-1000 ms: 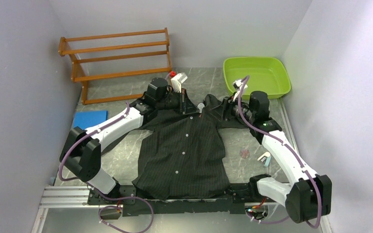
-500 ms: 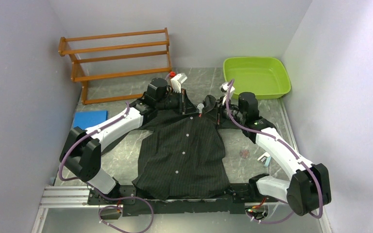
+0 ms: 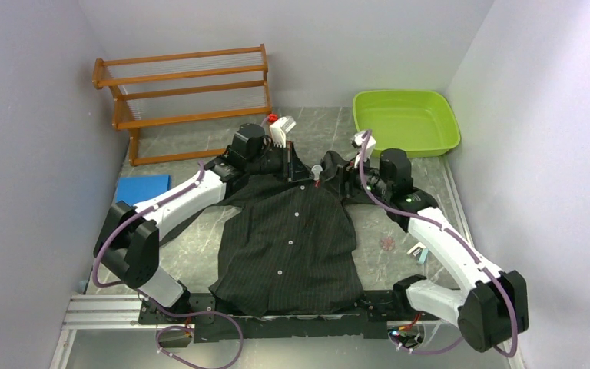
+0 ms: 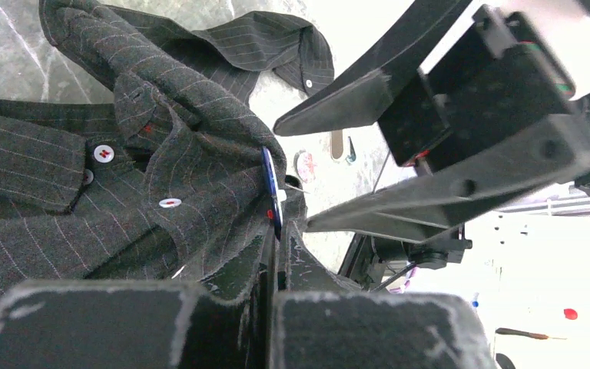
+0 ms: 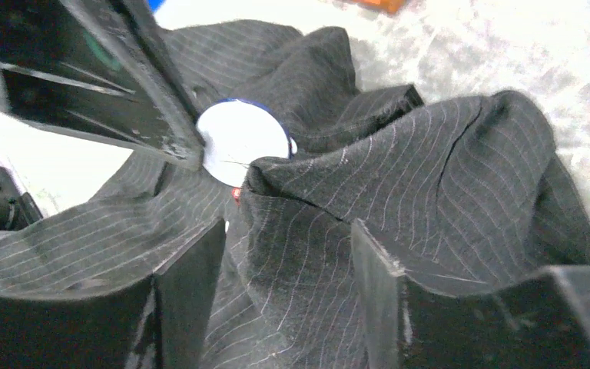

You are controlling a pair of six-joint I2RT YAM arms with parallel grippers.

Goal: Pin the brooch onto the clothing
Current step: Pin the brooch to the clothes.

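The black pinstriped shirt point(image 3: 292, 238) lies flat on the table, collar at the far end. My left gripper point(image 3: 301, 167) is at the collar, shut on the brooch, a round white disc with a blue rim point(image 5: 243, 150). The brooch shows edge-on between the fingertips of that gripper point(image 4: 280, 231) as a blue line point(image 4: 271, 188), touching the raised collar fabric point(image 4: 192, 146). My right gripper point(image 3: 342, 175) is just right of the collar. It is open point(image 5: 284, 261), and its fingers point(image 5: 192, 269) straddle a bunched fold of shirt point(image 5: 399, 177) just in front of the brooch.
A wooden rack point(image 3: 184, 92) stands at the back left and a green tub point(image 3: 406, 119) at the back right. A blue pad point(image 3: 142, 188) lies left of the shirt. A small pink item point(image 3: 386, 244) and a white-teal item point(image 3: 417, 250) lie right of it.
My right arm has moved slightly left towards the collar, and its gripper has opened wider. The left arm and the brooch have stayed put.
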